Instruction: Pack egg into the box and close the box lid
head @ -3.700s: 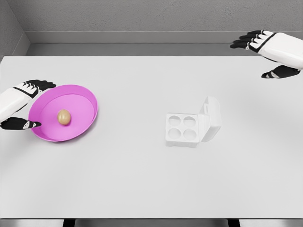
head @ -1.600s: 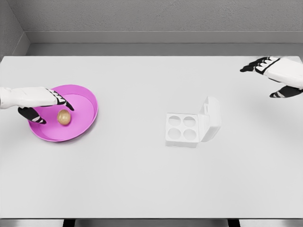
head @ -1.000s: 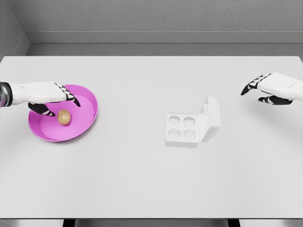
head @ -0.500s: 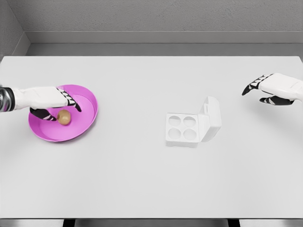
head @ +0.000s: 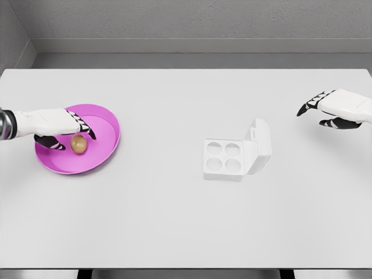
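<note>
White table [head: 174,221]. Egg [head: 79,144] sits in pink dish [head: 104,152], long axis roughly upright in view. Left hand [head: 58,125] directly over it, fingers spread, not clamped. Box [head: 237,156] well right, lid open. Right hand [head: 337,108] far right, fingers loosely apart.

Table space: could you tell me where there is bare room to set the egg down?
The table is bare between the pink plate and the egg box, and along the near edge. It is crowded only inside the plate, where the left hand reaches around the egg.

White table [head: 174,221] against a grey speckled wall [head: 186,20], evenly lit.
</note>
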Controlling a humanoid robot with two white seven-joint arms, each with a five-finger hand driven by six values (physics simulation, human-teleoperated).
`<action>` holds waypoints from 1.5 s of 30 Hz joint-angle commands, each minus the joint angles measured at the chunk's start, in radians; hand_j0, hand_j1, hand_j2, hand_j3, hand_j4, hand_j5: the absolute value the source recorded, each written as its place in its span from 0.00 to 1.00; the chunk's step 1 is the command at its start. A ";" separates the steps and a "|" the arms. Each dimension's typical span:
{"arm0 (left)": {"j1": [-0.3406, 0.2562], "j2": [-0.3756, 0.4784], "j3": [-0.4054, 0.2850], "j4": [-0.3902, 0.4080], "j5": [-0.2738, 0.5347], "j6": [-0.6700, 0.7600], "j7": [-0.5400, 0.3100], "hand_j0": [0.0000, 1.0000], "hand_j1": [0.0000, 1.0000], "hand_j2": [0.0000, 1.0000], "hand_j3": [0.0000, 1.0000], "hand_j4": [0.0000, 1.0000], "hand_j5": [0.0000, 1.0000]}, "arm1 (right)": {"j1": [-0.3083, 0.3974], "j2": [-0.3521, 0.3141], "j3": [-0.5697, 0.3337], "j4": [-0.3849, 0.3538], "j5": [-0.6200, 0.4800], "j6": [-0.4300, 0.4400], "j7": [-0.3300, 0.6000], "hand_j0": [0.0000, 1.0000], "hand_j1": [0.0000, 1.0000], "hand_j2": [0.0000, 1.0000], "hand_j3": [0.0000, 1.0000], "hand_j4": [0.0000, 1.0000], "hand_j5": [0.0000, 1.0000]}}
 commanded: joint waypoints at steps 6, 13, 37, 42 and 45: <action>0.008 -0.004 0.003 -0.016 -0.003 0.002 0.000 0.78 0.78 0.78 0.78 0.78 0.78 | 0.000 -0.005 -0.002 -0.001 -0.006 0.001 0.000 0.68 0.68 0.68 0.68 0.68 0.68; 0.012 -0.006 0.003 -0.026 -0.003 0.002 0.000 0.76 0.76 0.76 0.76 0.76 0.76 | 0.000 -0.005 -0.002 -0.003 -0.006 0.001 -0.002 0.68 0.68 0.68 0.68 0.68 0.68; 0.032 -0.004 0.004 -0.037 -0.004 0.002 0.000 0.58 0.58 0.58 0.58 0.58 0.58 | -0.002 -0.005 -0.002 -0.003 -0.006 0.001 0.000 0.69 0.69 0.69 0.69 0.69 0.69; 0.034 -0.004 0.010 -0.037 -0.003 0.002 0.000 0.52 0.52 0.52 0.52 0.52 0.52 | -0.002 -0.005 -0.002 -0.004 -0.006 0.001 0.000 0.69 0.69 0.69 0.69 0.69 0.69; 0.032 -0.006 0.021 -0.042 -0.001 0.002 0.000 0.51 0.51 0.51 0.51 0.51 0.51 | -0.002 -0.005 -0.002 -0.004 -0.006 0.001 0.000 0.69 0.69 0.69 0.69 0.69 0.69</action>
